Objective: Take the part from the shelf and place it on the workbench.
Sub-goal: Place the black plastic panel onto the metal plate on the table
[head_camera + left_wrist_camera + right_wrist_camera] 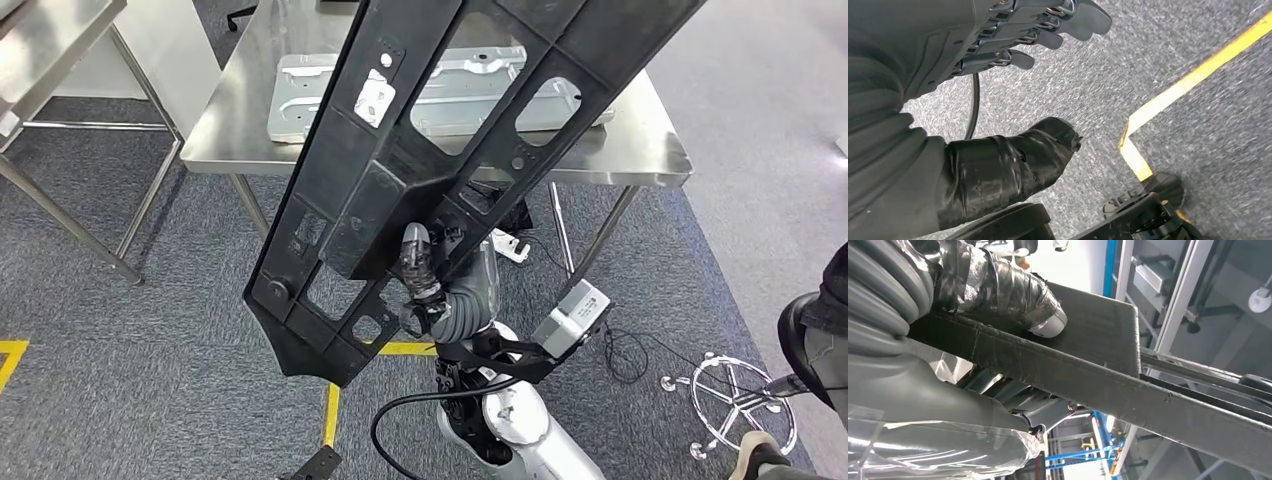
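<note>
Here my right hand grips the lower part of the big black frame part, thumb taped, just below the middle of the head view; the part slants up toward the top edge. My left hand hangs over grey carpet holding nothing, fingers apart. Farther off, in the upper half, the steel workbench carries a silver metal panel.

Matt black plastic part, faintly grained and scuffed along its edge. Brushed, dully reflective stainless-steel workbench at 12 o'clock, bearing a pale grey pressed-metal panel. Right hand: glossy, crinkled tape over its thumb, ribbed grey rubbery cover. Rough grey carpet.
</note>
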